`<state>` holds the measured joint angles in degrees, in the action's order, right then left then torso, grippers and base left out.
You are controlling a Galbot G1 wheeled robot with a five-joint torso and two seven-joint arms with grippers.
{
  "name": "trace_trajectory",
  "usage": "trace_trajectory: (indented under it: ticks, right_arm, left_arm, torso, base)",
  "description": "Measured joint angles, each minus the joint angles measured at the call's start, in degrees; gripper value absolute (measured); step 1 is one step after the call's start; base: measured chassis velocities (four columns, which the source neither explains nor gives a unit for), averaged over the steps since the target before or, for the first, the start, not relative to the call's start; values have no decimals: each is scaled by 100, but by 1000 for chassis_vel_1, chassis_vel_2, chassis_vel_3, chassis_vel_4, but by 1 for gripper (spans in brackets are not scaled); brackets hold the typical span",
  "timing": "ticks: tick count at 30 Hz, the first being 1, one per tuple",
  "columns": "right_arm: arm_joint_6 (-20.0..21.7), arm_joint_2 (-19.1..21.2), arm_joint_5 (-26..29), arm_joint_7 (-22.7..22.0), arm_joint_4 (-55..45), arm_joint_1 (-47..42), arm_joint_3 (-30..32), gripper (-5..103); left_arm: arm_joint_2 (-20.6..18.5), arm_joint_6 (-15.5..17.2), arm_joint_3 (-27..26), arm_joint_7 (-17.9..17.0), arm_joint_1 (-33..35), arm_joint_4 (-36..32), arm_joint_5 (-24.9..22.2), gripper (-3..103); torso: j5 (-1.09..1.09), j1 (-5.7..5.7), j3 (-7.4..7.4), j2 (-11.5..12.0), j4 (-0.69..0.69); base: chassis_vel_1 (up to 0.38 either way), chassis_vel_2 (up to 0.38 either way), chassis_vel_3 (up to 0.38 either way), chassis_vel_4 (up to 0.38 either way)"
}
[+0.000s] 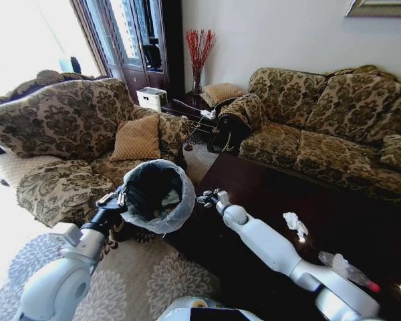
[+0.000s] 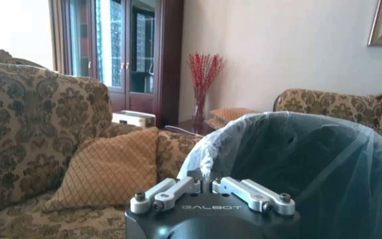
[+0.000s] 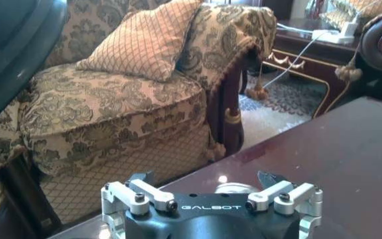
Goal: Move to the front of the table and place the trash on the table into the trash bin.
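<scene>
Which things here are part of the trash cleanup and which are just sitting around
Part of the job:
trash bin, held up by the left gripper
table
crumpled white paper
clear bottle with red cap
right gripper, over the table's corner

Just sitting around:
tan cushion
sofas
red twigs vase

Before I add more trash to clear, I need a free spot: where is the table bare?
The table is bare from its far corner by the right gripper across to the sofa side. Trash sits nearer the robot: a paper wad and a bottle.
</scene>
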<state>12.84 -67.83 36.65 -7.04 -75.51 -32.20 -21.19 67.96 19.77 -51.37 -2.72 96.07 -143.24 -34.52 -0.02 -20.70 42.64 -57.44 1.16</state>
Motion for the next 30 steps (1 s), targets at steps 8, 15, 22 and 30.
trace_trajectory:
  ticks: [8, 15, 22, 30]
  right_arm:
    - [170, -252, -11, -610, 200, -3, -38, 100]
    - [430, -299, -10, -1004, 232, -8, -21, 100]
    - [485, -278, 75, -1028, 249, -65, 14, 100]
    - [508, -274, 184, -911, 261, -101, 53, 77]
  left_arm:
    - [-16, -12, -35, -2, 5, 0, -12, 3]
    - [-34, -14, -28, -2, -29, 0, -27, 3]
    - [-42, -26, -19, 16, -30, 0, -30, 3]
    - [-66, -37, -27, 19, -34, 0, -34, 3]
  torso:
    - [-1, 1, -1, -1, 0]
    - [-1, -2, 1, 0, 1]
    - [-1, 0, 0, 0, 1]
    - [0, 0, 0, 0, 1]
  base:
    - [0, 0, 0, 0]
    - [0, 0, 0, 0]
    - [0, 0, 0, 0]
    - [0, 0, 0, 0]
